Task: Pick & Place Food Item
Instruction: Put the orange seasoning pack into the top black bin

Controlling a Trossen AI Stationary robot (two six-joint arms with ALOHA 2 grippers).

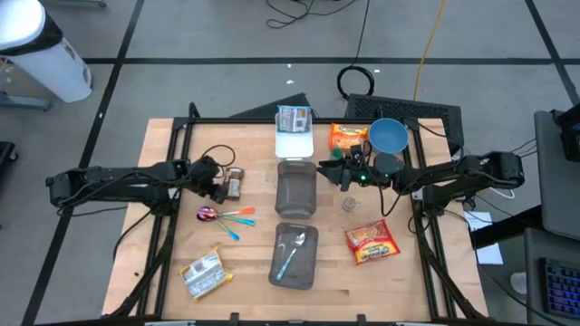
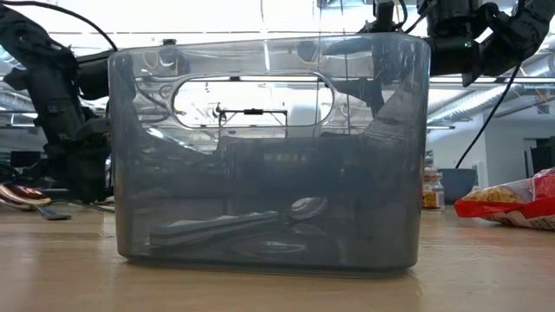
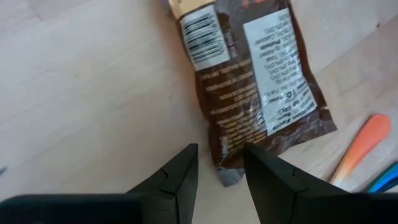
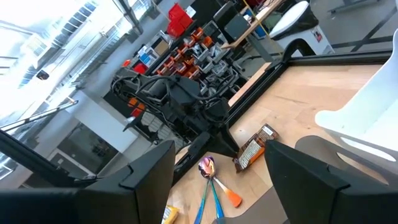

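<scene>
A brown snack packet (image 1: 234, 184) lies flat on the wooden table, label side up (image 3: 255, 93). My left gripper (image 1: 217, 184) comes in from the table's left, pointing steeply down. It is open (image 3: 221, 165), and the packet's crimped near end (image 3: 227, 178) lies in the gap between its two fingertips. I see no finger touching it. My right gripper (image 1: 337, 172) hangs level above the table's middle right. It is open (image 4: 217, 174) with nothing between its fingers.
Two grey containers (image 1: 295, 188) (image 1: 294, 256) stand mid-table, the nearer one holding a spoon. A white tray (image 1: 294, 140), orange packet (image 1: 348, 137) and blue bowl (image 1: 388, 136) sit at the far side. Coloured spoons (image 1: 227, 217), a silvery packet (image 1: 201, 274) and a red packet (image 1: 372, 242) lie nearer.
</scene>
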